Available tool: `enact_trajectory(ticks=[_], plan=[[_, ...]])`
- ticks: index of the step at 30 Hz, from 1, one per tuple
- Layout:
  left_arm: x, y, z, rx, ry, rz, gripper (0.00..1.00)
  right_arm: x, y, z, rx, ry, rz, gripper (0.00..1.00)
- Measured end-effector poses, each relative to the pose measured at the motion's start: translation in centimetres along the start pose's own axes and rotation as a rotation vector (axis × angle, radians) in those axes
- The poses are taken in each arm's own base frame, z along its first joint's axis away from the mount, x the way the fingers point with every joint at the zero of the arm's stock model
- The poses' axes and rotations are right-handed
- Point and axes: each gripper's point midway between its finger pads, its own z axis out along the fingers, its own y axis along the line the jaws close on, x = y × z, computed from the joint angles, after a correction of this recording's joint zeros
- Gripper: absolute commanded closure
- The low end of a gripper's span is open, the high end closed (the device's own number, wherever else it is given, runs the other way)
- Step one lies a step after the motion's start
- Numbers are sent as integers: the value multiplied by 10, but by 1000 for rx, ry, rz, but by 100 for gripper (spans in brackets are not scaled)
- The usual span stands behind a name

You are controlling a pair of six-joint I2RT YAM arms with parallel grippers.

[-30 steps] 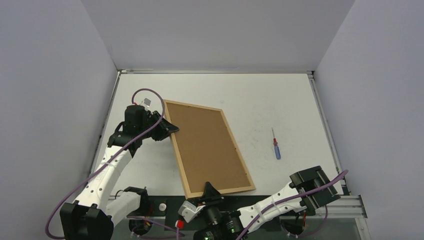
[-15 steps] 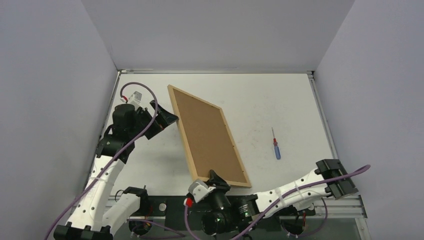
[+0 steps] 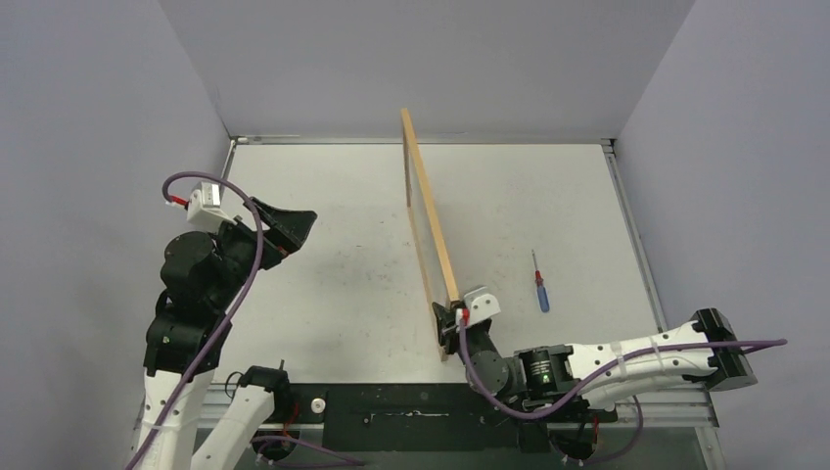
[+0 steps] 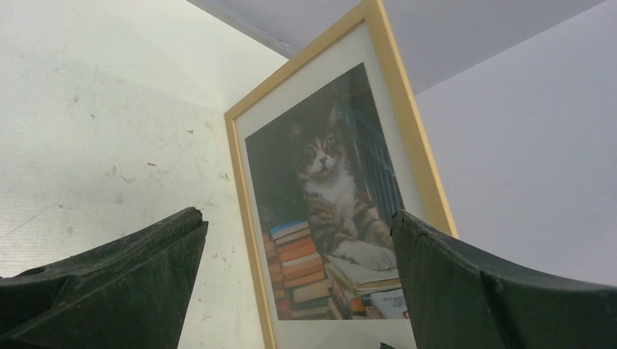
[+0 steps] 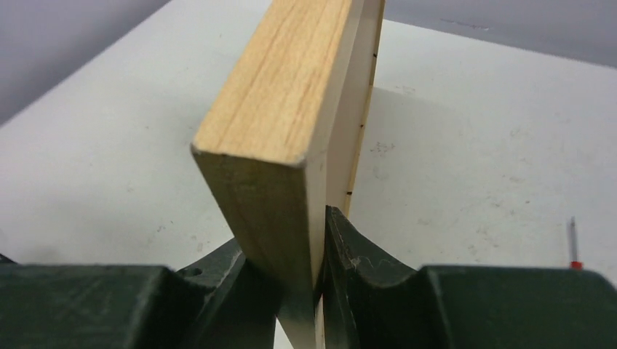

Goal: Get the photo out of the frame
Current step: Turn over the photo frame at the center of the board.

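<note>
1 grip remains: my right pincer clamps the frame by its corner, now stood on edge; my left pincer has let go, wide, facing the photo still inside.

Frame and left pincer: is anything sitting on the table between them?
Nothing. The top view shows only bare table between the left pincer and the frame.

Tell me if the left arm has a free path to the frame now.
Probably yes. The left claw is open and faces the frame, which the right claw holds upright on edge; only bare table lies between them.
</note>
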Motion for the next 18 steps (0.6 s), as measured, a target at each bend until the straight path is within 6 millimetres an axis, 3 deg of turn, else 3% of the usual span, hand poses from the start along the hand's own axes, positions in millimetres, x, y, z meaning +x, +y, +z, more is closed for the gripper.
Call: enact_trajectory(ticks=[7, 14, 18], plan=[[20, 19, 14, -50, 70, -16, 3, 8, -18, 0, -26, -32, 324, 100], [56, 44, 30, -90, 190, -50, 3, 49, -25, -2, -45, -14, 645, 100], [97, 78, 36, -143, 295, -79, 3, 81, -35, -1, -16, 3, 820, 100]])
